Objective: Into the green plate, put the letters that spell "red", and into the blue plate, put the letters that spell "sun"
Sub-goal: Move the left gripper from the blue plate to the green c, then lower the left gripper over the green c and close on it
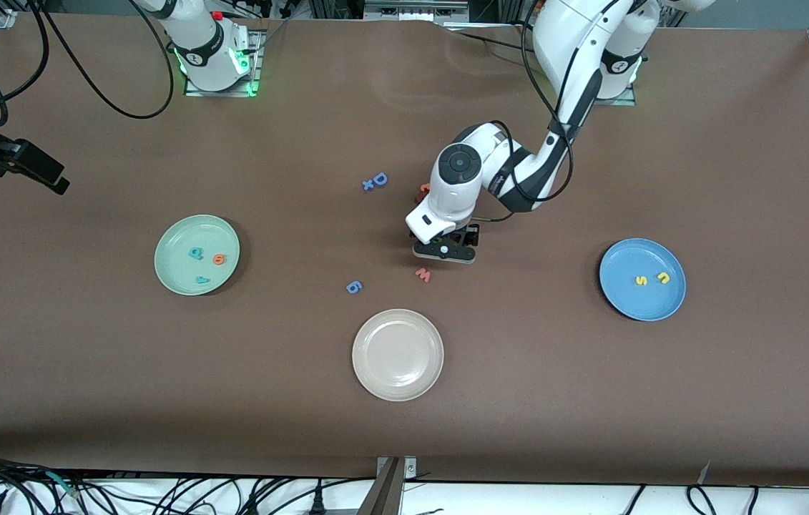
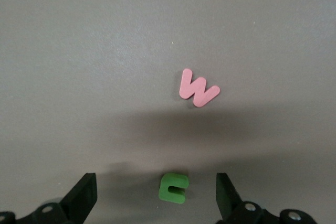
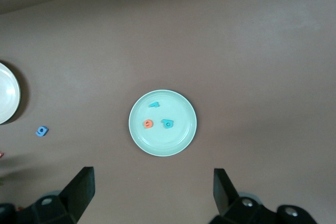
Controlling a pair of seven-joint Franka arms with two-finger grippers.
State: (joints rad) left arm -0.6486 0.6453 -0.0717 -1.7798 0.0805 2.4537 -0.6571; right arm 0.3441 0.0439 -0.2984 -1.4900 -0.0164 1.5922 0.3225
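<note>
My left gripper (image 1: 445,250) is low over the middle of the table, open, and its fingers straddle a small green "u"/"n" letter (image 2: 173,187) (image 2: 156,198) lying flat on the table without touching it. The hand hides that letter in the front view. The green plate (image 1: 175,268) at the right arm's end holds a teal "d" (image 1: 195,252), an orange "e" (image 1: 218,259) and a teal "r" (image 1: 200,280). The blue plate (image 1: 633,300) at the left arm's end holds a yellow "s" (image 1: 640,280) and a yellow "u" (image 1: 662,277). My right gripper (image 3: 152,198) waits open and empty, high above the table near the green plate (image 3: 178,135).
A pink "w" (image 1: 423,275) (image 2: 198,89) lies just nearer the front camera than the left gripper. A blue "6" (image 1: 353,287) lies beside it, and a beige plate (image 1: 397,379) nearer still. A blue "D" (image 1: 379,179) and a small orange piece (image 1: 423,189) lie toward the bases.
</note>
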